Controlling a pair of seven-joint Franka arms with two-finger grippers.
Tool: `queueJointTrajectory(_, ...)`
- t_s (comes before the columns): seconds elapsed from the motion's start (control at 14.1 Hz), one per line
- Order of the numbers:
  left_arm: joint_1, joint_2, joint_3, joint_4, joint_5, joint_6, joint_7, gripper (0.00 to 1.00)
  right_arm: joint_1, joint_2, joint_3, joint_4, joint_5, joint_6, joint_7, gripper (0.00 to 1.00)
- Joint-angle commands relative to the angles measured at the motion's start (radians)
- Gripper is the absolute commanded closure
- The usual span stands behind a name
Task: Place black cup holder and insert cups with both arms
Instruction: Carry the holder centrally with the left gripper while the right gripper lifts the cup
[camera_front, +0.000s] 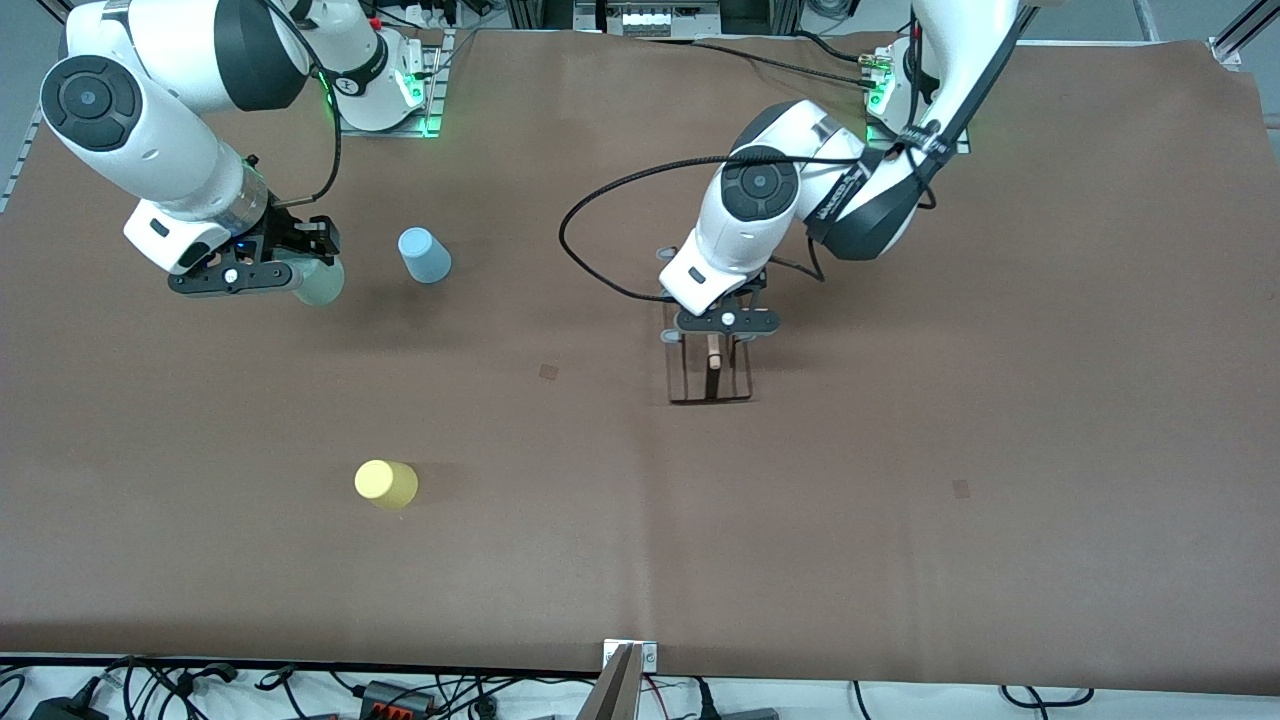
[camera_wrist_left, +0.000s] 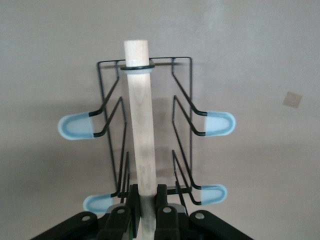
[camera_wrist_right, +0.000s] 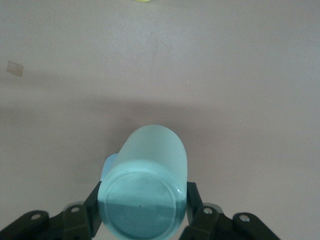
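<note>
The left gripper (camera_front: 722, 335), at frame centre, is closed on the rack (camera_front: 710, 375) handle (camera_wrist_left: 139, 120). The right gripper (camera_front: 300, 262), upper left of the frame, clamps the mint cup (camera_wrist_right: 145, 185).

Matt brown table (camera_front: 900, 560) — smooth wooden rod (camera_wrist_left: 140, 130).

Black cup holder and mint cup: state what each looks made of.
The black cup holder: thin black-coated wire, probably metal; a pale rod with faint grain, likely wood; glossy blue-grey prong caps, perhaps rubber or plastic. The left gripper clamps the rod. The mint cup, in the right gripper: translucent matte plastic.
</note>
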Motion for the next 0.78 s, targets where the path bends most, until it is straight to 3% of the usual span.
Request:
queueJointTrajectory(0.0, -0.005, 0.022, 0.002, 0.040, 0.006, 0.010, -0.030, 0.99, 0.001, -0.013, 0.005, -0.029, -0.004, 0.023, -0.004, 0.91)
queueJointTrajectory(0.21, -0.025, 0.051, 0.002, 0.040, 0.007, 0.011, -0.030, 0.97, 0.001, -0.019, 0.005, -0.052, -0.004, 0.029, -0.004, 0.91)
queueJointTrajectory(0.28, -0.027, 0.056, 0.002, 0.042, 0.012, 0.011, -0.026, 0.85, 0.001, -0.019, 0.006, -0.052, -0.004, 0.029, -0.004, 0.90)
queueJointTrajectory(0.35, -0.033, 0.057, 0.002, 0.042, 0.018, 0.011, -0.017, 0.59, 0.001, -0.019, 0.006, -0.052, -0.004, 0.028, -0.004, 0.90)
queueJointTrajectory(0.42, -0.032, 0.054, 0.005, 0.043, 0.021, 0.011, -0.016, 0.18, 0.001, -0.017, 0.008, -0.053, -0.004, 0.028, -0.004, 0.90)
queueJointTrajectory(0.49, -0.024, 0.050, 0.008, 0.066, 0.021, 0.007, -0.012, 0.00, 0.002, -0.019, 0.008, -0.056, -0.003, 0.028, -0.004, 0.90)
queueJointTrajectory(0.71, 0.017, -0.010, 0.014, 0.082, 0.022, -0.059, 0.019, 0.00, 0.004, -0.017, 0.011, -0.058, 0.007, 0.025, 0.001, 0.90)
